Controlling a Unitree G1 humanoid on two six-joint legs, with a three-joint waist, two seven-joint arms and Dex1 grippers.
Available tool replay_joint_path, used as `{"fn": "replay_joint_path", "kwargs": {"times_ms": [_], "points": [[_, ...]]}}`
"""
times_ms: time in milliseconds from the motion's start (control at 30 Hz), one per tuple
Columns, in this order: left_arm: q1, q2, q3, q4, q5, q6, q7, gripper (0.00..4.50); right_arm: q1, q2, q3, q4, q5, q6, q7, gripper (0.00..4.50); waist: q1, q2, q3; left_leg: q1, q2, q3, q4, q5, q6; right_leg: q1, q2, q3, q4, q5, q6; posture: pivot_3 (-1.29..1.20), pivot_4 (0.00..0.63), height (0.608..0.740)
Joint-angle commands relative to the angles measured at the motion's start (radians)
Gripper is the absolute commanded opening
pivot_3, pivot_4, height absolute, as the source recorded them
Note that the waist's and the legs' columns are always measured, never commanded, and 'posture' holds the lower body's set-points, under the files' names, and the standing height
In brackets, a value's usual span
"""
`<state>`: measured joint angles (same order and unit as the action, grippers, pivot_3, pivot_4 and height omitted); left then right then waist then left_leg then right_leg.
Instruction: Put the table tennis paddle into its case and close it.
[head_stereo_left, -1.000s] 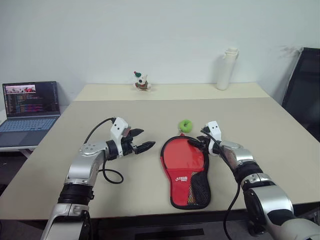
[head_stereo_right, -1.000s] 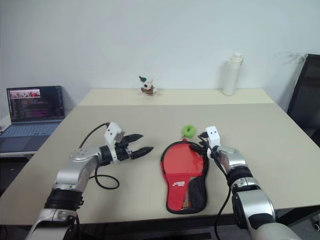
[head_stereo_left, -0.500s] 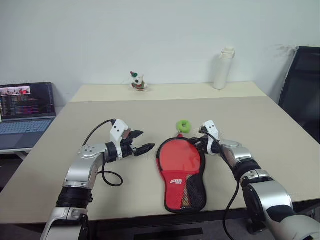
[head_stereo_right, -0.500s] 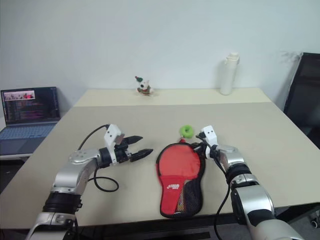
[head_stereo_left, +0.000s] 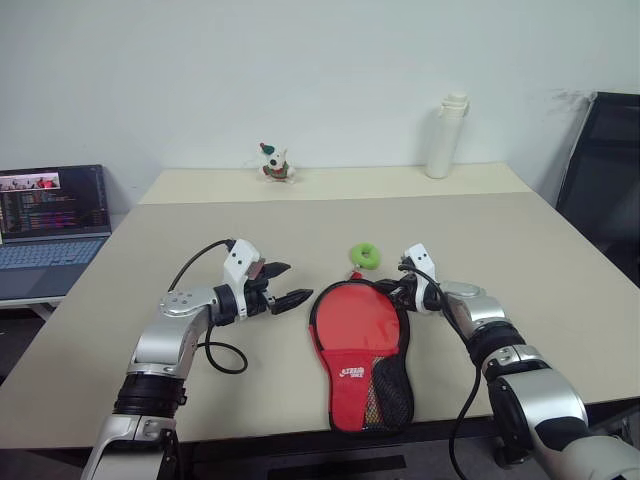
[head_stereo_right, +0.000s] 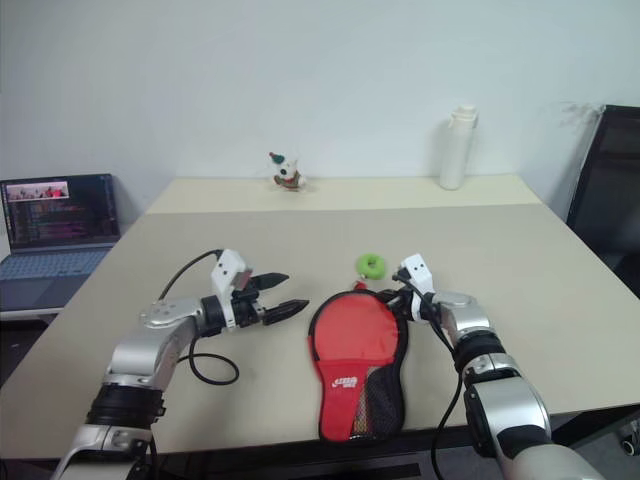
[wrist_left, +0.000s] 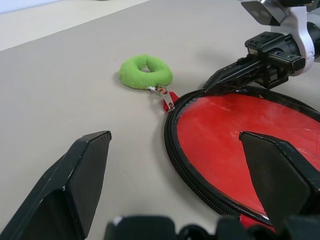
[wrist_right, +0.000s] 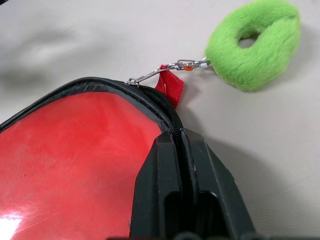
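The case (head_stereo_left: 358, 345) lay flat on the beige surface (head_stereo_left: 520, 250), red side up, its long axis running from the round end far from the robot to the narrow mesh end at the near edge. The right pincer (wrist_right: 180, 145) was clenched on the zipper rim at the round end's right side. Just beyond its tips a green plush ring (wrist_right: 252, 42) hung off the case by a small chain. The left pincer (head_stereo_left: 290, 290) hovered released to the case's left, apart from it. Farther off stood a white bottle (head_stereo_left: 446, 136), a small figurine (head_stereo_left: 272, 162), a laptop (head_stereo_left: 52, 215) and a black chair (head_stereo_left: 605, 170) against a pale wall.
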<state>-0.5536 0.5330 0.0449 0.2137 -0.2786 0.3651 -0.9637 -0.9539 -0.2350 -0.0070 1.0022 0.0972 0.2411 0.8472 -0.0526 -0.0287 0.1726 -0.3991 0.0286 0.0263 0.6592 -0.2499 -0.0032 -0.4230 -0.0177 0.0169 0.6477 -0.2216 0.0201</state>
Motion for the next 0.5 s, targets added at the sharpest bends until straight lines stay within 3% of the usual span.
{"fn": "replay_joint_path", "kwargs": {"times_ms": [33, 200, 300, 500], "points": [[-0.020, 0.001, -0.005, -0.022, -0.011, -0.013, -0.004, 4.50, -0.005, 0.001, -0.001, -0.018, -0.002, 0.001, -0.014, 0.02, 0.000, 0.000, 0.000, 0.000, 0.000, 0.000, 0.000, 0.000, 0.000, 0.000, 0.000, 0.000, 0.000, 0.000, 0.000, 0.00, 0.150, 0.740], [-0.020, -0.005, -0.008, -0.013, -0.007, -0.020, 0.001, 4.50, -0.017, 0.000, -0.048, -0.085, 0.052, 0.029, -0.021, 0.02, 0.000, 0.000, 0.000, 0.000, 0.000, 0.000, 0.001, 0.000, 0.000, 0.000, 0.000, 0.000, 0.001, 0.000, 0.000, 0.00, 0.150, 0.740], [-0.022, -0.010, -0.009, -0.003, -0.003, -0.026, 0.009, 4.50, -0.006, -0.008, -0.072, -0.153, 0.088, 0.065, -0.018, 0.71, 0.000, 0.000, 0.001, 0.000, 0.000, 0.000, 0.001, 0.000, 0.000, 0.000, 0.000, 0.000, 0.000, 0.000, 0.000, 0.00, 0.150, 0.740], [-0.032, -0.023, -0.016, 0.020, 0.001, -0.037, 0.023, 4.50, 0.079, -0.026, -0.092, -0.407, 0.163, 0.197, -0.021, 2.81, 0.009, 0.000, 0.001, -0.001, 0.000, -0.001, 0.001, 0.000, 0.000, 0.000, 0.000, 0.000, 0.000, 0.000, 0.000, 0.00, 0.150, 0.740]]}}
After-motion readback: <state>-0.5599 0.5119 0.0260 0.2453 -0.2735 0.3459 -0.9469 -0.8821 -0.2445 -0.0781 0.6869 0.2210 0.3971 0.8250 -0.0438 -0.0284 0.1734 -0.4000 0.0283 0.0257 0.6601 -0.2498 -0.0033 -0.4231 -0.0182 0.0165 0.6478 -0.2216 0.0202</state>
